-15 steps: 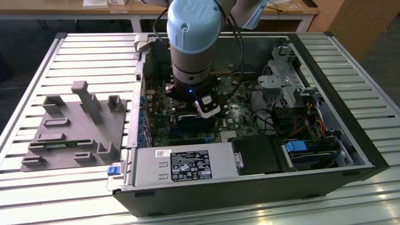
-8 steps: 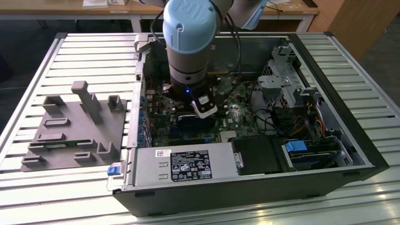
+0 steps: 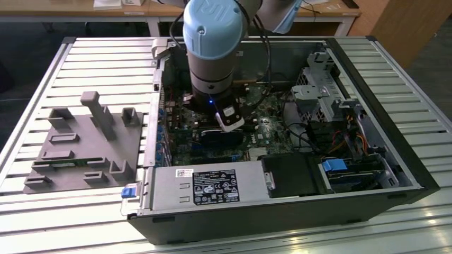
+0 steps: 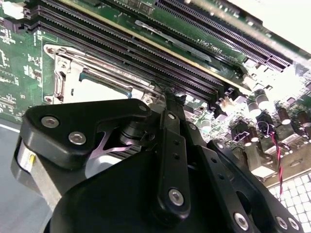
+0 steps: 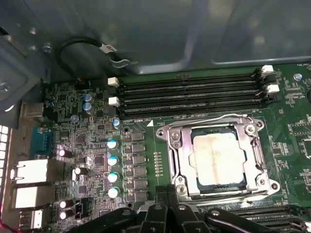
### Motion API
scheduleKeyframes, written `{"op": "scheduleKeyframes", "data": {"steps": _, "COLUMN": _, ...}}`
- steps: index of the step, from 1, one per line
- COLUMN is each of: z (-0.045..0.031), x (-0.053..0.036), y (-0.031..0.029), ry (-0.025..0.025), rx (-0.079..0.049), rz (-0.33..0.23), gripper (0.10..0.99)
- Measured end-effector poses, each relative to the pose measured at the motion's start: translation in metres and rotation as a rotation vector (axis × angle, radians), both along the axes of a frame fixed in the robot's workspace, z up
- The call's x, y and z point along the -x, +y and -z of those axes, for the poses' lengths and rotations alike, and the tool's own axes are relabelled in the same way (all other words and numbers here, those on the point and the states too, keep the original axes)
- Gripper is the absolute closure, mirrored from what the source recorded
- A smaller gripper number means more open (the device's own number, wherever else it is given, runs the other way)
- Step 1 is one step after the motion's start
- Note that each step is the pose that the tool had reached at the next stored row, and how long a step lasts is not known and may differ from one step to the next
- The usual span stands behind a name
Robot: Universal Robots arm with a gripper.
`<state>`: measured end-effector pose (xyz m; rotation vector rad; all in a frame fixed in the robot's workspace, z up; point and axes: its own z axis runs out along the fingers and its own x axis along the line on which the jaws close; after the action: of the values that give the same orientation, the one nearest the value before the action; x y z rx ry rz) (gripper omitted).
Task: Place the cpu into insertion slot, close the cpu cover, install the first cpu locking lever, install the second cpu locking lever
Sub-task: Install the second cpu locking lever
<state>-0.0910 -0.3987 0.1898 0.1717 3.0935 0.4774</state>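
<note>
In the first wrist view the cpu [image 5: 216, 159] lies flat in the insertion slot [image 5: 173, 183], its pale metal face showing through the window of the cpu cover [image 5: 181, 154]. The cover is down over it. Thin metal lever rods run along two sides of the cover [image 5: 209, 119]. My gripper [image 5: 168, 193] sits just beside the socket's edge, with its black fingers pressed together and nothing between them. The second wrist view shows the gripper [image 4: 167, 99] next to the cover [image 4: 65, 73]. In the exterior view the gripper [image 3: 227, 123] hangs low inside the open computer case.
Rows of black memory slots [image 5: 189, 97] run along one side of the socket, and small capacitors [image 5: 112, 167] stand on another. The case walls [image 3: 395, 132], grey power supply box [image 3: 205, 188] and drive cables [image 3: 339, 143] hem the arm in. A grey fixture plate [image 3: 84, 143] lies at the exterior view's left.
</note>
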Motion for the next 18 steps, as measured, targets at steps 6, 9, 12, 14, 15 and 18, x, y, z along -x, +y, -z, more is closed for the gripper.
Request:
{"op": "scheduleKeyframes", "data": {"steps": 6, "z": 0.0013, "x": 0.0004, "y": 0.0000, "ry": 0.0000, "rx": 0.019, "rz": 0.000, "gripper": 0.980}}
{"op": "scheduleKeyframes", "data": {"steps": 9, "z": 0.0013, "x": 0.0004, "y": 0.0000, "ry": -0.0001, "rx": 0.019, "rz": 0.000, "gripper": 0.980}}
{"op": "scheduleKeyframes", "data": {"steps": 12, "z": 0.0006, "x": 0.0004, "y": 0.0001, "ry": 0.0000, "rx": 0.019, "rz": 0.000, "gripper": 0.980}}
{"op": "scheduleKeyframes", "data": {"steps": 14, "z": -0.0016, "x": 0.0003, "y": 0.0001, "ry": -0.0004, "rx": 0.018, "rz": 0.000, "gripper": 0.980}}
{"op": "scheduleKeyframes", "data": {"steps": 15, "z": -0.0037, "x": 0.0004, "y": 0.0001, "ry": -0.0002, "rx": 0.018, "rz": 0.000, "gripper": 0.980}}
{"op": "scheduleKeyframes", "data": {"steps": 18, "z": -0.0092, "x": 0.0004, "y": 0.0001, "ry": -0.0001, "rx": 0.019, "rz": 0.000, "gripper": 0.980}}
